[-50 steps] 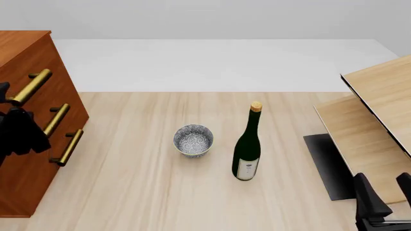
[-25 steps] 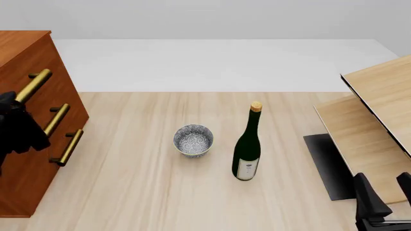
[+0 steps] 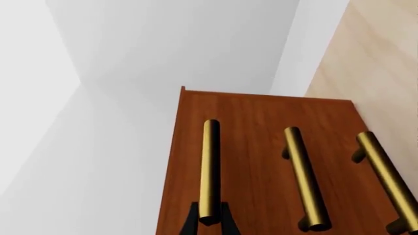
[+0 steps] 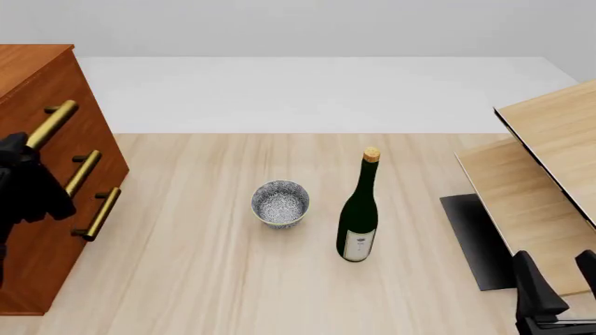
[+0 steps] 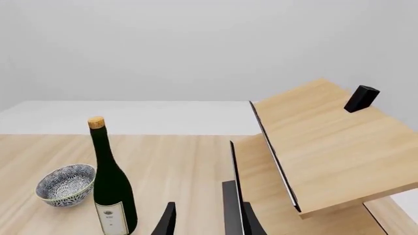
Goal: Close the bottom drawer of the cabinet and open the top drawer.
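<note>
The cabinet (image 4: pixel 47 174) sits at the tabletop's left edge. The left gripper (image 3: pixel 209 223) has slid up and now straddles the top drawer (image 3: pixel 216 161) handle (clamped? cannot tell), so pulling comes next; bottom drawer (image 4: pixel 65 244) looks closed.

One reddish-brown cabinet (image 4: pixel 42 209) stands at the left of the desk (image 4: pixel 205 279), carrying three stacked drawers: the top drawer (image 3: pixel 196 161), a middle drawer (image 3: pixel 261 166) and the bottom drawer (image 3: pixel 339 161). Each bears one brass bar handle, three in all. On the desk sit one patterned bowl (image 4: pixel 280 204) and one dark green bottle (image 4: pixel 359 216) with a single cork. One pale wooden unit (image 4: pixel 545 167) stands at right. Two robot arms appear.
</note>
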Tool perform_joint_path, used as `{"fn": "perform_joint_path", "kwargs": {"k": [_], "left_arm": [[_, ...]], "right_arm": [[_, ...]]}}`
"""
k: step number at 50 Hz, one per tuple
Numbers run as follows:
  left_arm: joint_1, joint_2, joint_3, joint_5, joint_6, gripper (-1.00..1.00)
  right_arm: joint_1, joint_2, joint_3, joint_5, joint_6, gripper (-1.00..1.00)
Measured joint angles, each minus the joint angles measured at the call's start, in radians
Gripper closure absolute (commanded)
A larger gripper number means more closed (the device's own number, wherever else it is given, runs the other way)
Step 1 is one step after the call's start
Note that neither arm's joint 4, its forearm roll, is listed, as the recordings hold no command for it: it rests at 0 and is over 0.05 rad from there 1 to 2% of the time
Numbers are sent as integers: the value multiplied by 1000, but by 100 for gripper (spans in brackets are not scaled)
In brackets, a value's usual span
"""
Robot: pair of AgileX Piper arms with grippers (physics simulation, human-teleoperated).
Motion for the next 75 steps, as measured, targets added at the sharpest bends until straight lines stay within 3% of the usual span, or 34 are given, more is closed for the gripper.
{"fn": "perform_joint_path", "kwargs": {"k": [75], "left_arm": [[-170,-46,19,30,61,100]], "right_arm": [[-7,0,-4,3,15,-100]]}}
